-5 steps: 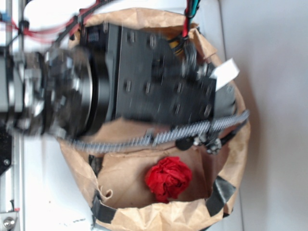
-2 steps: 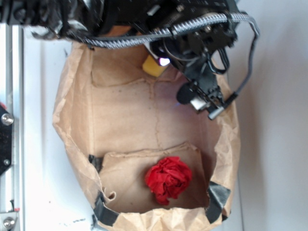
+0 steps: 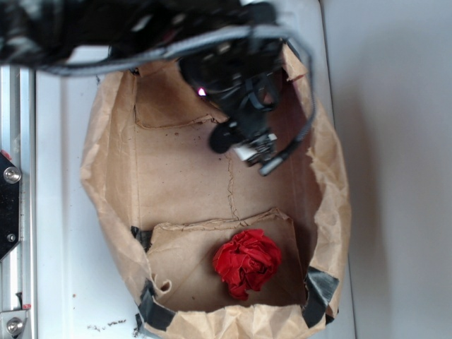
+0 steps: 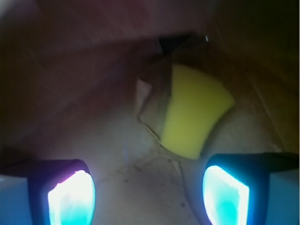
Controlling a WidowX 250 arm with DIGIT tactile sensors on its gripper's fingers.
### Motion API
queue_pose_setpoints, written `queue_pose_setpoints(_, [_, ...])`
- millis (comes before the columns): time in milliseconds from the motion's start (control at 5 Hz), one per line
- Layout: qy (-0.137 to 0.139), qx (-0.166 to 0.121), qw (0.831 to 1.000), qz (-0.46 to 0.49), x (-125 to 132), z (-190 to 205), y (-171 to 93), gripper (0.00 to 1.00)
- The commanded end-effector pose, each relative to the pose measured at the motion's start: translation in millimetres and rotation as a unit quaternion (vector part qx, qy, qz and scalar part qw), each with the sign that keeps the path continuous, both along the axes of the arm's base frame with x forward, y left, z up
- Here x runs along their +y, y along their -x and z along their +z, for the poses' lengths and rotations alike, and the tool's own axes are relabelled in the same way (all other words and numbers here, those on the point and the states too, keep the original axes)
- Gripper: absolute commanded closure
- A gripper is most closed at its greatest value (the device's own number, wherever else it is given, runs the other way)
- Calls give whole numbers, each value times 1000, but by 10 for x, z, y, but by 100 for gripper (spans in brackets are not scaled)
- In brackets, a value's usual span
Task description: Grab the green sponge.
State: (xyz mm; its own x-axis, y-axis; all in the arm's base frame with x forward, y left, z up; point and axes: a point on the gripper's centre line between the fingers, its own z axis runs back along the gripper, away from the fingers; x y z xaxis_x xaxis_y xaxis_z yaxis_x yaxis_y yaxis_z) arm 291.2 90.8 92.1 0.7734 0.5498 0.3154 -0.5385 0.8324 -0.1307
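Tool [image 4: 149,199]: reaching down into the brown paper bag [image 3: 106,183], fingers [image 4: 71,197] spread wide, nothing held.
Green sponge [image 4: 197,112]: yellow to look at (no green showing), lying on the bag floor ahead of the tool, between the fingers' line, not touched.
Red ball [image 3: 247,261]: crumpled, at the bag's other end, well apart.
Worktop [image 3: 63,212]: white, under the bag.

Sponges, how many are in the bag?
1: the yellow sponge lies on the bag floor just ahead of the open gripper. In the exterior view the arm hides it.
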Motion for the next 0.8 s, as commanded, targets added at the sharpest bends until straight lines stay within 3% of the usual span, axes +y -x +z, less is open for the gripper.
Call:
queue_pose_setpoints(0, [-33, -42, 998, 32, 119, 51, -168, 0])
queue_pose_setpoints(600, [-38, -56, 997, 42, 236, -109, -350, 0])
